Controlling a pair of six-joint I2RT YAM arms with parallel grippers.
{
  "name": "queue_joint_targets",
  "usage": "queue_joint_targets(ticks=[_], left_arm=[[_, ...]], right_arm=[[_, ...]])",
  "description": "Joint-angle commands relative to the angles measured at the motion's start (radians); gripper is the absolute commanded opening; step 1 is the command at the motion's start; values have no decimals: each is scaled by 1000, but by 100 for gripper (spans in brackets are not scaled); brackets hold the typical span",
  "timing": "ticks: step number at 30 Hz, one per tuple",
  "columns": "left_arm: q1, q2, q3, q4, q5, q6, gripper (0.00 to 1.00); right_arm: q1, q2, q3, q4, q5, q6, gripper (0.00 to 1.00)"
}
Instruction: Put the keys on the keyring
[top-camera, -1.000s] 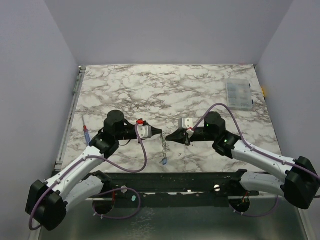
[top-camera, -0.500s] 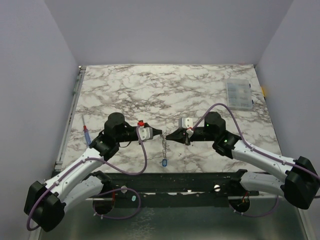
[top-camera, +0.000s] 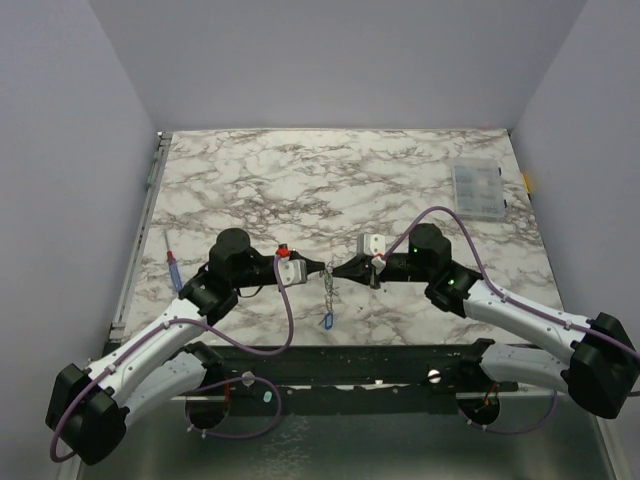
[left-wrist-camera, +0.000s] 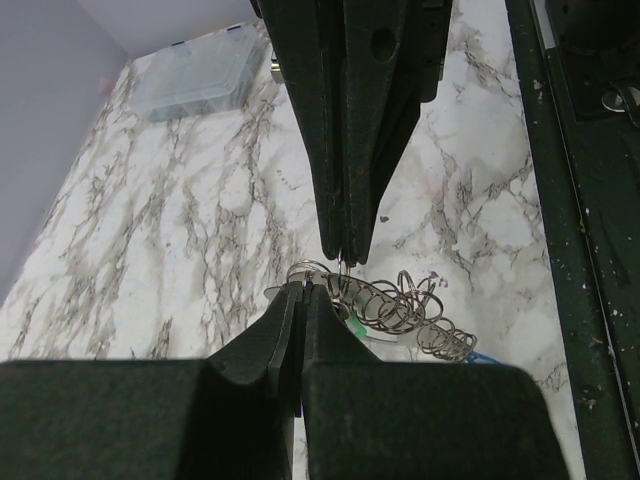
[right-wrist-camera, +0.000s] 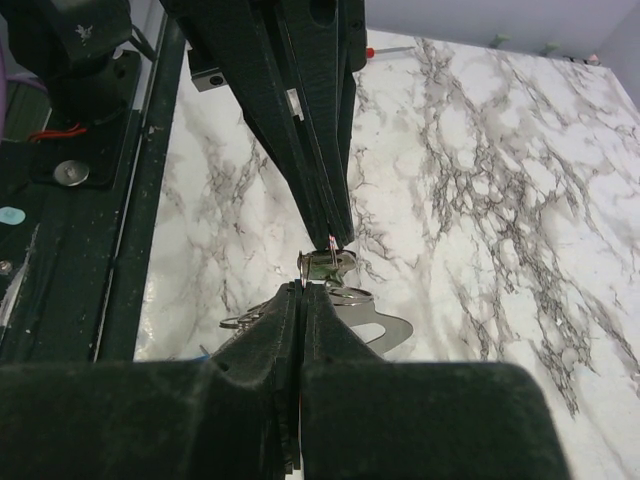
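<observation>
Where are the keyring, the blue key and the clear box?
keyring (top-camera: 327, 288), top view, on its hanging chain.
blue key (top-camera: 327, 321), top view, on its coloured head.
clear box (top-camera: 478, 190), top view, on the middle of its lid.

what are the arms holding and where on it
The thin silvery metal keyring, pinched at its ring end by the shut left end effector and shut right end effector; its chain and small blue-headed key trail off.
</observation>
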Motion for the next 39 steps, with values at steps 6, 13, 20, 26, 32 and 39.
queue_joint_targets(ticks=[6,13,20,26,32,39], left_arm=[[-10,-8,-8,-5,5,21,0],[-12,-13,-12,-10,28,31,0],[-13,-10,-11,-11,32,34,0],[-15,-8,-12,-11,46,38,0],[-16,-1,-11,-11,49,38,0],[-19,-1,-10,-12,47,37,0]], right_arm=[[5,7,17,5,22,-14,1],[5,10,18,6,28,-22,1],[5,14,20,6,14,-21,1],[5,18,20,8,7,-21,1],[5,21,23,9,4,-21,1],[5,15,22,12,3,-21,1]])
